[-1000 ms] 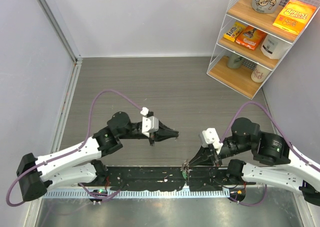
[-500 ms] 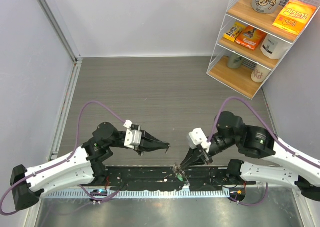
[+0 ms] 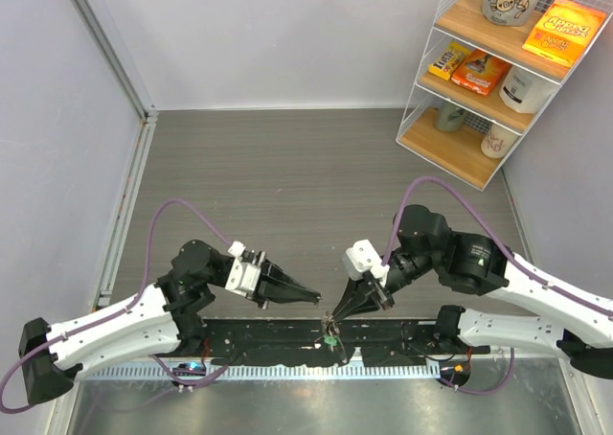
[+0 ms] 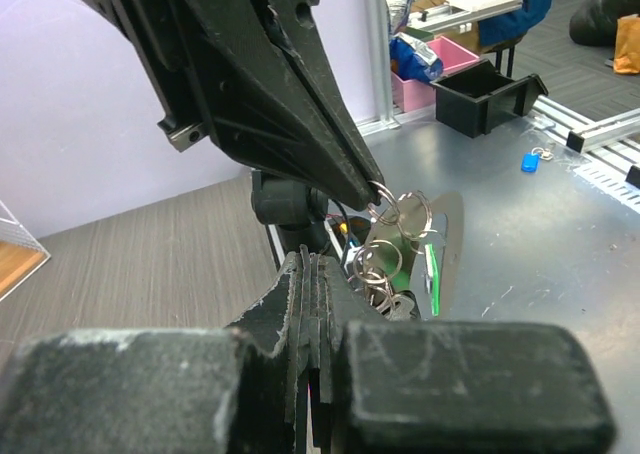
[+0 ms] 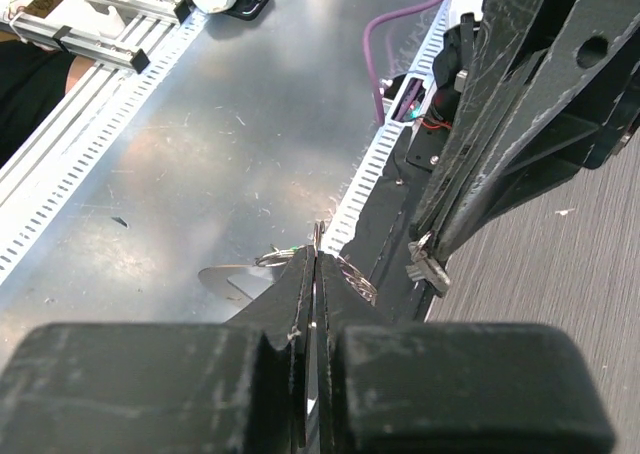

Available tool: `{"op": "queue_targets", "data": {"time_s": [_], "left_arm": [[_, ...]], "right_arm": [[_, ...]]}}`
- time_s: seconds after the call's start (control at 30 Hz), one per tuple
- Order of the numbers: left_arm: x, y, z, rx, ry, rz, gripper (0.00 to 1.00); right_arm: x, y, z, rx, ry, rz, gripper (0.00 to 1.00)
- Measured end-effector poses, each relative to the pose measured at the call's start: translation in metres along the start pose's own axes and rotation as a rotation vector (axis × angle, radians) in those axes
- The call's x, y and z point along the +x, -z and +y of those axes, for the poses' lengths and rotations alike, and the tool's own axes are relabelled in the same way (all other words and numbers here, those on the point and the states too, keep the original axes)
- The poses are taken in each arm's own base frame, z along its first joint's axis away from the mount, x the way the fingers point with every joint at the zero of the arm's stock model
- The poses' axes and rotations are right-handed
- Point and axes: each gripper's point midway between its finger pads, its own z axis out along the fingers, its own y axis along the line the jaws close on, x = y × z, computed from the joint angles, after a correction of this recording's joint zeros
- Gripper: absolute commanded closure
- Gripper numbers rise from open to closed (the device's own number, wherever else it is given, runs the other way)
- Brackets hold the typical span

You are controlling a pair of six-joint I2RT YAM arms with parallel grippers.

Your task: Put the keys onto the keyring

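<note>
The keyring [image 3: 330, 337], a bunch of thin silver loops with a green piece [image 4: 430, 274], hangs from my right gripper [image 3: 337, 312], which is shut on its top loop [image 4: 378, 188]. In the right wrist view the loops [image 5: 350, 274] stick out on both sides of my right gripper [image 5: 315, 259]. My left gripper [image 3: 316, 301] is shut on one small silver key [image 5: 428, 267], held a finger's width to the left of the ring. In its own view the left gripper [image 4: 310, 269] shows pressed fingers just below and left of the hanging loops. More keys among the loops are hard to make out.
A wire shelf [image 3: 479, 80] with boxes and mugs stands at the back right. A black base plate [image 3: 278, 344] and a toothed rail run along the near edge, under the hanging ring. Off the table are a black bin [image 4: 485, 94] and a blue tag [image 4: 530, 161].
The left arm has drawn back toward the near edge and the grippers are closer together. The right gripper carried the keyring leftward; the left tip came down beside it. Both stayed shut.
</note>
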Motion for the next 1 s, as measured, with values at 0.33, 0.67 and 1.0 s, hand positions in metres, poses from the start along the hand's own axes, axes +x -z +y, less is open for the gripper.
{"op": "queue_targets", "data": {"time_s": [0.33,0.67,1.0], "left_arm": [[-0.003,-0.001,-0.012,0.054,0.003,-0.023,1.00],[-0.011,0.001,-0.020,0.082,-0.021,-0.049,1.00],[-0.011,0.001,-0.026,0.112,-0.020,-0.050,1.00]], "right_arm": [[-0.002,-0.010,-0.008,-0.026,-0.005,-0.003,0.95],[0.001,-0.015,-0.013,-0.030,-0.022,0.004,0.95],[-0.007,-0.016,-0.017,-0.019,-0.024,-0.021,0.95]]}}
